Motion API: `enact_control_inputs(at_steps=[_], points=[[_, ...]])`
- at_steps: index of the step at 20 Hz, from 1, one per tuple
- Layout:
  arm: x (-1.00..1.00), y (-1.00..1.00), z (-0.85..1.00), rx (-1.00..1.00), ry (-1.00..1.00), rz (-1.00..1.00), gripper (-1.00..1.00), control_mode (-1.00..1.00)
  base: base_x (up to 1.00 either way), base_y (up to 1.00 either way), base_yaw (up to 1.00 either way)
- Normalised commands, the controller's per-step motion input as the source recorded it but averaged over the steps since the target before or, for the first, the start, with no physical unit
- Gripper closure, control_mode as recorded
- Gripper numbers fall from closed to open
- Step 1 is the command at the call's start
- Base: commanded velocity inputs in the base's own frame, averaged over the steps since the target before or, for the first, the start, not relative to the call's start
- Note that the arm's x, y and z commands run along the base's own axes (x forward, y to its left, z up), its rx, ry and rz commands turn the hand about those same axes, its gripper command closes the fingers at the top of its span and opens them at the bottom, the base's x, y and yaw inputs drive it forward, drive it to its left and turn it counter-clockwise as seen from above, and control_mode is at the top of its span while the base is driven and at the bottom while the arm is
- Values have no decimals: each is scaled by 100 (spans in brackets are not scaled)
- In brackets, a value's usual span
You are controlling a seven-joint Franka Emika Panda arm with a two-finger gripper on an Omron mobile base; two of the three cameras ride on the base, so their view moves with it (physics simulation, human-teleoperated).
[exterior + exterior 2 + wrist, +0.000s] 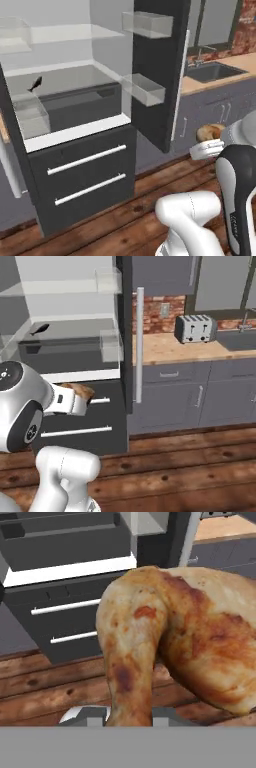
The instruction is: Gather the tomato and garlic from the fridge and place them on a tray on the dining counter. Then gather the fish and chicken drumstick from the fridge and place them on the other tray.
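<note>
Gripping the drumstick (170, 647), the pincer (212, 142) is clamped tight on it, holding it out in front of the fridge (75, 150), level with the drawers and off to the side of the open door (157, 70). From the right-hand camera the browned meat pokes out past the white wrist, just before the upper drawer handle. Inside the fridge, the fish (34, 84) lies on the shelf, well apart from the drumstick. I'd judge this the second half of the job: drumstick fetched, fish yet to come. Next the base would need to turn away from the fridge and carry the drumstick to the tray on the dining desk. No writing or brand can be read anywhere.
</note>
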Motion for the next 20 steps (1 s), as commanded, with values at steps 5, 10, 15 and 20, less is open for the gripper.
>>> enact_control_inputs(at_steps=[5,10,15,20], points=[[0,0,0,0,0,0,100,100,-39,0,-86],[0,0,0,0,0,0,100,100,-27,0,-83],[0,0,0,0,0,0,100,100,-14,0,-83],[0,0,0,0,0,0,100,100,-6,0,-85]])
